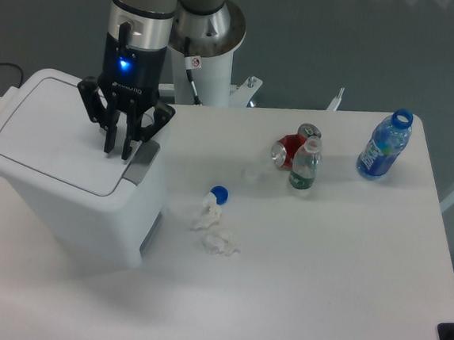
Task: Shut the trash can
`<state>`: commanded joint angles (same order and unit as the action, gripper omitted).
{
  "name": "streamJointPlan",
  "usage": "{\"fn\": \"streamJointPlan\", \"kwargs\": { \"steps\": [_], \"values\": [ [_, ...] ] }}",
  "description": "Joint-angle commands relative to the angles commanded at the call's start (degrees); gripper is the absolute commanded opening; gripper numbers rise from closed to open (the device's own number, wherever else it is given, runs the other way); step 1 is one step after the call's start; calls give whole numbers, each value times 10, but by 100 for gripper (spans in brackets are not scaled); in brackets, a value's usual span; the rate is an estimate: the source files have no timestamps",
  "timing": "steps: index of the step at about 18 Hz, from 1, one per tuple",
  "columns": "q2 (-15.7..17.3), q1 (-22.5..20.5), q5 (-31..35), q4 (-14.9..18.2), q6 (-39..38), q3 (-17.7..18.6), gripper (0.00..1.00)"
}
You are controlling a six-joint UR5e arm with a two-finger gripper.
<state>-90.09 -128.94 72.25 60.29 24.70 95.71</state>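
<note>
The table point(322, 266) carries everything, and the trash can point(58, 195) stands at its left end, the biggest thing on it. Its lid point(47, 134) lies flat and flush on the body, so the closing looks done or nearly so. The gripper point(116, 152) hangs over the lid's right edge, just by the grey tab point(140, 162), fingertips drawn close together with nothing between them; whether they touch the lid I cannot tell. The step in hand seems to be the last press or the lift away. If the lid has latched, the next move calls only for a straight rise clear of the can; if not, a short push down near the tab. Right of the can lie crumpled tissue point(217, 237) and a blue cap point(219, 193).
</note>
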Motion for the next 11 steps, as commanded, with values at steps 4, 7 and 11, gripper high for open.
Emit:
{"fn": "streamJointPlan", "kwargs": {
  "steps": [4, 7, 11],
  "values": [
    [-1, 0, 0, -1, 0, 0, 33],
    [-1, 0, 0, 0, 0, 0, 33],
    [9, 1, -4, -1, 13, -4, 34]
  ]
}}
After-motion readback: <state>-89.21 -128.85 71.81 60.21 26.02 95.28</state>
